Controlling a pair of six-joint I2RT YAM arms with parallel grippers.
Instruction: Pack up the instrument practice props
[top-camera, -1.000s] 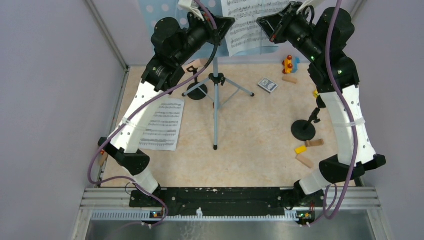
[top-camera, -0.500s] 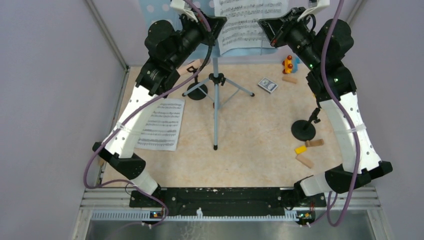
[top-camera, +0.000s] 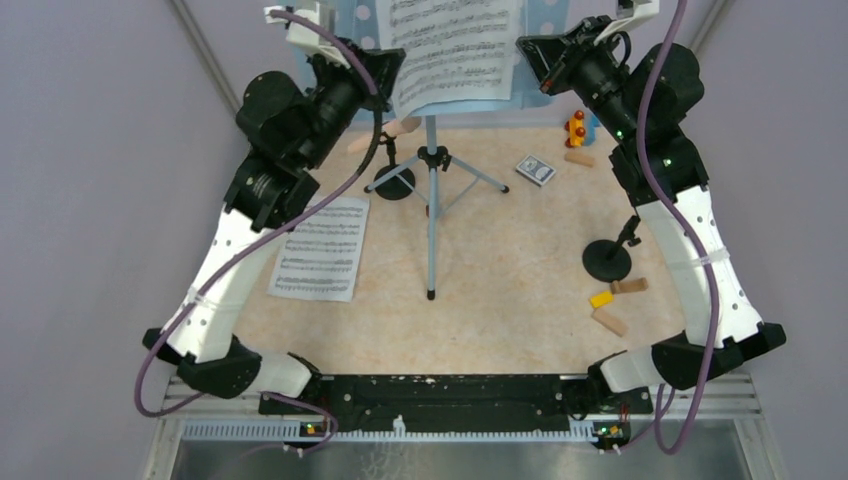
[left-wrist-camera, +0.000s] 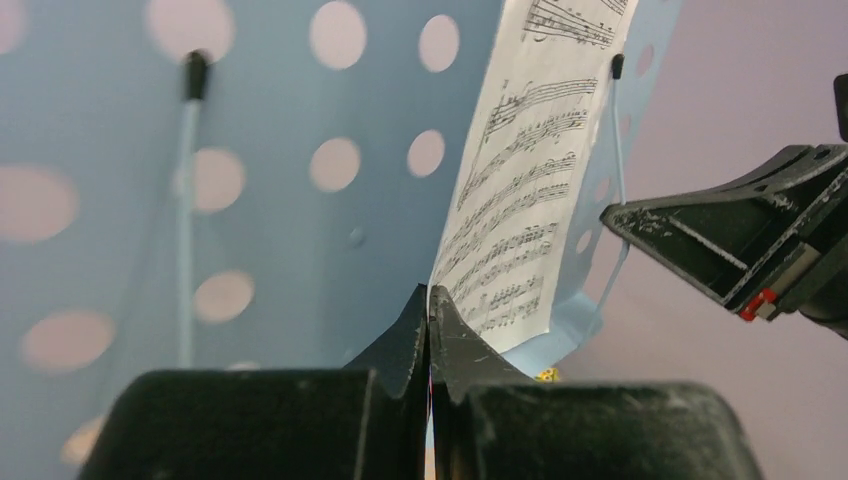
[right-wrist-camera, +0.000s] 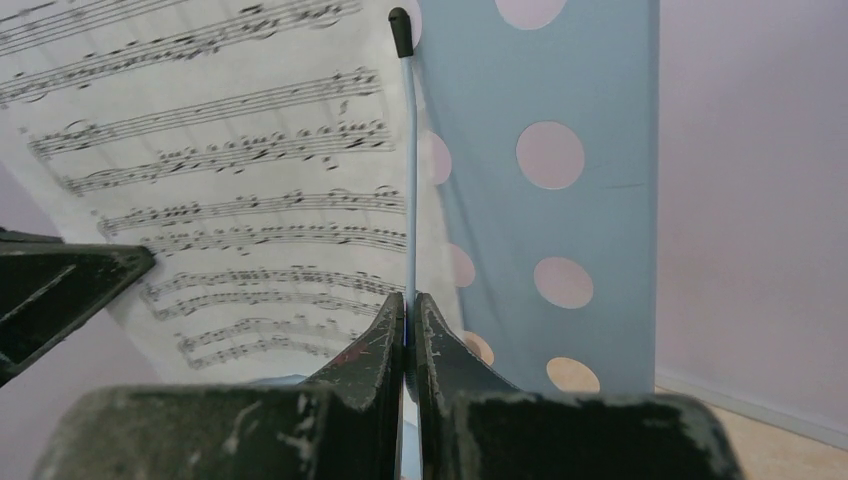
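Note:
The light-blue perforated music rack (top-camera: 545, 20) stands on its grey tripod legs (top-camera: 432, 200) at the back. A white sheet-music page (top-camera: 455, 50) leans on it. My left gripper (top-camera: 392, 72) is shut on that page's left edge, which shows in the left wrist view (left-wrist-camera: 520, 200) at the gripper (left-wrist-camera: 429, 300). My right gripper (top-camera: 530, 55) is shut on the rack's thin page-holder rod (right-wrist-camera: 408, 170), seen in the right wrist view at the gripper (right-wrist-camera: 409, 305). A second page (top-camera: 320, 248) lies flat on the table. Two black round-based mic holders (top-camera: 608, 258) (top-camera: 393, 182) stand on the table.
A small blue-patterned card box (top-camera: 535, 169) lies to the right of the tripod. Coloured toy blocks (top-camera: 578, 130) sit at the back right, and wooden and yellow blocks (top-camera: 612, 305) lie near the right holder. A beige piece (top-camera: 404, 127) shows beside the left arm. Walls close in on both sides.
My left arm has swung left, and the page on the rack has slid left with its gripper. My right gripper has stayed at the rack's right side.

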